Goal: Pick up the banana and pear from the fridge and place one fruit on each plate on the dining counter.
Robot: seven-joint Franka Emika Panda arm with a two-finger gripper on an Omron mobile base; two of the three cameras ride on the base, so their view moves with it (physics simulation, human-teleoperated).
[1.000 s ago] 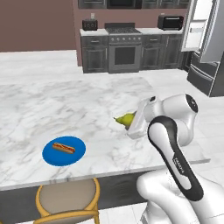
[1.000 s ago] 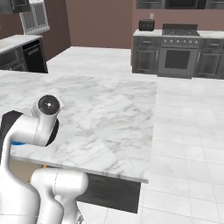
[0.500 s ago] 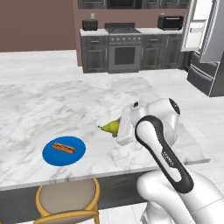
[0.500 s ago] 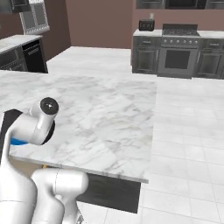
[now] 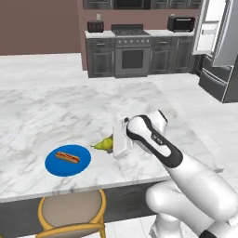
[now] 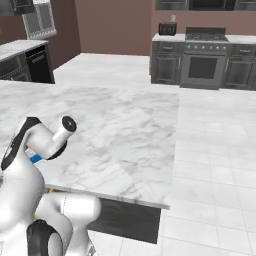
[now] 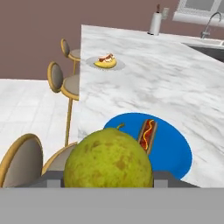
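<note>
Yellow-green and speckled, the pear (image 7: 108, 159) sits squarely between the jaws, which are closed on it, so the gripper (image 5: 113, 148) is carrying it over the dining counter (image 5: 56, 116). Judged from how things lie, the step in hand is delivery of the second fruit: the banana (image 7: 105, 63) already rests on the pale plate (image 7: 105, 64), far ahead of the jaws near the counter's distant end, with something small and red beside it. The blue plate (image 7: 175, 148) lies just beyond and below the jaws, a little to one side, and it holds a hot dog (image 7: 147, 132). The next move looks to call for carrying the pear forward over the plate's bare blue part, lowering it until it nearly touches, and parting the jaws without letting the round fruit roll onto the hot dog or off the rim. The hand view gives the far plate with its banana, the gold-legged stools (image 7: 61, 78) along the counter edge and a sink tap in the corner; the left base view instead shows the pear's tapered end poking out beside the white hand toward the blue plate (image 5: 68, 159), with the open fridge (image 5: 218, 42) well behind; the right base view offers mostly bare marble and the arm's elbow
</note>
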